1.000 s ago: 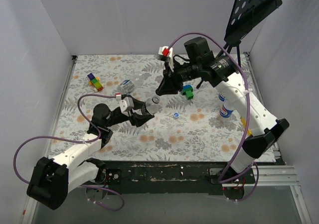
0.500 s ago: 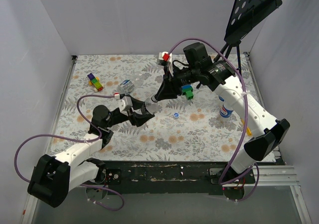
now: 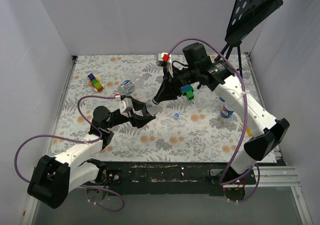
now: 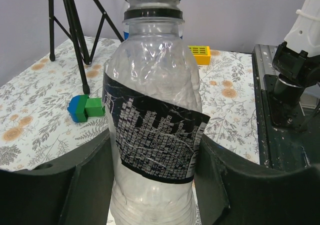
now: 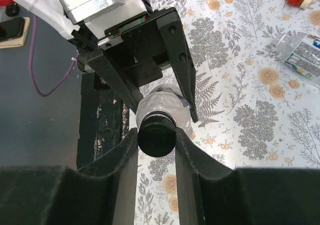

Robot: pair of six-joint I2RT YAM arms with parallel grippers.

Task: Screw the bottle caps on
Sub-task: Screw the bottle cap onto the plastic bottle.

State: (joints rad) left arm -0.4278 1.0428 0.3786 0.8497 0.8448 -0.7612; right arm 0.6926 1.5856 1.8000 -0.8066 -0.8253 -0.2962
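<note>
Two closed grips over the middle of the surface (image 3: 205,135): left hand (image 3: 142,116) clamping likely light, crushable clear plastic bottle (image 4: 150,125) at its label, right hand (image 3: 158,100) pinching small black screw cap (image 5: 156,135) by its sides.

My 2 arms meet mid-table: left gripper (image 3: 145,113) reaches right, jaws clamped tight; right gripper (image 3: 158,99) angles down from the far side, fingers (image 5: 187,150) pinched.

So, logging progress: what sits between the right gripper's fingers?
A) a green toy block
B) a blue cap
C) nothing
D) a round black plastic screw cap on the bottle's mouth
D: the right gripper grips the round black plastic screw cap atop the clear plastic bottle.
</note>
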